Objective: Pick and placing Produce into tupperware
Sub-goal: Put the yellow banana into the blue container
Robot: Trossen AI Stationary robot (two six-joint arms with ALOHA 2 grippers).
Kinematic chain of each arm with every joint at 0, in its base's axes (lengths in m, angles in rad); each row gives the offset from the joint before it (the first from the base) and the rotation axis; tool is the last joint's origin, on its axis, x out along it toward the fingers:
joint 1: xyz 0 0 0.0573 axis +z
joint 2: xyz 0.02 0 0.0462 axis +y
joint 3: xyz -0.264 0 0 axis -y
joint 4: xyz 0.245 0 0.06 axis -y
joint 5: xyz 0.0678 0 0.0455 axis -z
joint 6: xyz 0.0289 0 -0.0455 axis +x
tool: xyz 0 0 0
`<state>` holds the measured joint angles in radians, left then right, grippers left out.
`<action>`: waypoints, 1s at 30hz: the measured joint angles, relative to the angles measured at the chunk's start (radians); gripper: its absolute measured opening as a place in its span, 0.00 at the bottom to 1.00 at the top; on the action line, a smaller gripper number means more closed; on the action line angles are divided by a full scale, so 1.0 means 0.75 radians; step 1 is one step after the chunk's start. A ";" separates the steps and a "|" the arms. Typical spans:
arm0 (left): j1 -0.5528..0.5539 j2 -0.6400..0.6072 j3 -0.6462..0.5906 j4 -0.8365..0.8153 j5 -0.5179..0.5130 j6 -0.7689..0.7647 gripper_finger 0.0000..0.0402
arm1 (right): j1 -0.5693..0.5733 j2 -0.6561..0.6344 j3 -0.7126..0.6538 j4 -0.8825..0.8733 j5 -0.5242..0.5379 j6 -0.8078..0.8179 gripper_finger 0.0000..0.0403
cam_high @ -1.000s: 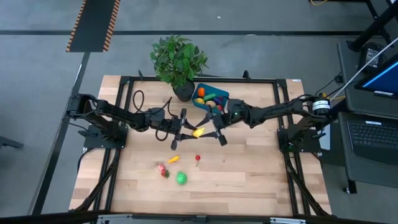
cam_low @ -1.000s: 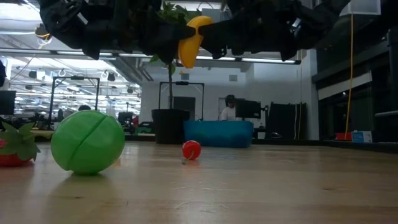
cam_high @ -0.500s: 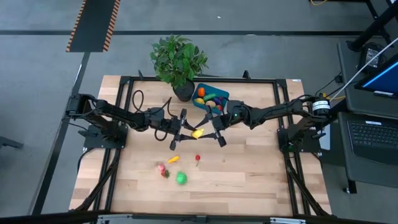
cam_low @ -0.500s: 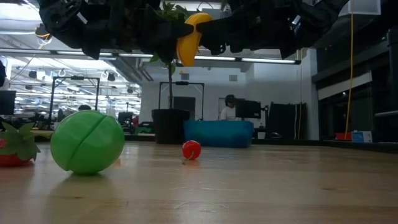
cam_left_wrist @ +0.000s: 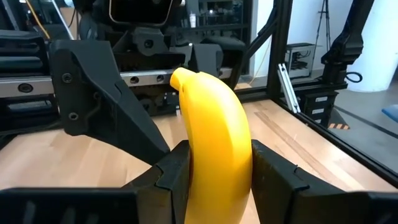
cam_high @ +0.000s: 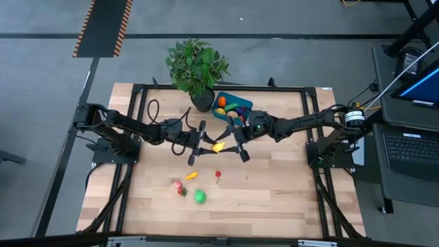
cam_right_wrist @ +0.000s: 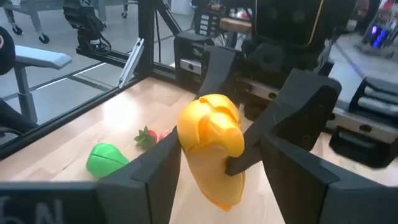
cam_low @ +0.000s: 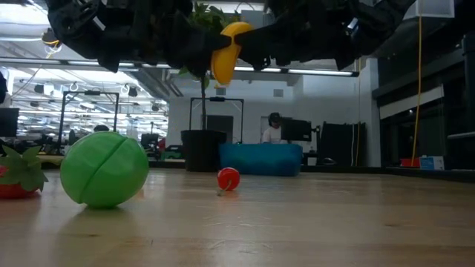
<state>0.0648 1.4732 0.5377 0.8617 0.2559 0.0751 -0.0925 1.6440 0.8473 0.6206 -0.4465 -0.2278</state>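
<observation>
Banana: we see it plain yellow, clamped by left gripper.
Right gripper: fingers apart around its end.
Low view: we alone see it lifted off table.

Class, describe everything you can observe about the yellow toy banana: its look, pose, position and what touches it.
The yellow toy banana is smooth, glossy plastic, curved, with a blunt stem tip. It hangs in the air above the wooden table, over its middle. The left gripper clamps it between both dark fingers. The right gripper straddles its other end, fingers spread to either side; whether they touch it cannot be told. It looks like a handover between the arms.
</observation>
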 joint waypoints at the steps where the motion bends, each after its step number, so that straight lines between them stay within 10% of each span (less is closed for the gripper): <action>1: 0.000 0.001 0.000 -0.007 -0.002 -0.001 0.31 | 0.000 0.000 0.001 -0.019 0.003 0.009 0.54; 30: 0.001 -0.002 0.003 -0.022 0.002 0.011 0.31 | -0.001 0.003 -0.001 -0.033 -0.001 0.019 0.57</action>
<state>0.0654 1.4715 0.5397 0.8452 0.2572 0.0834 -0.0933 1.6459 0.8463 0.5958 -0.4471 -0.2133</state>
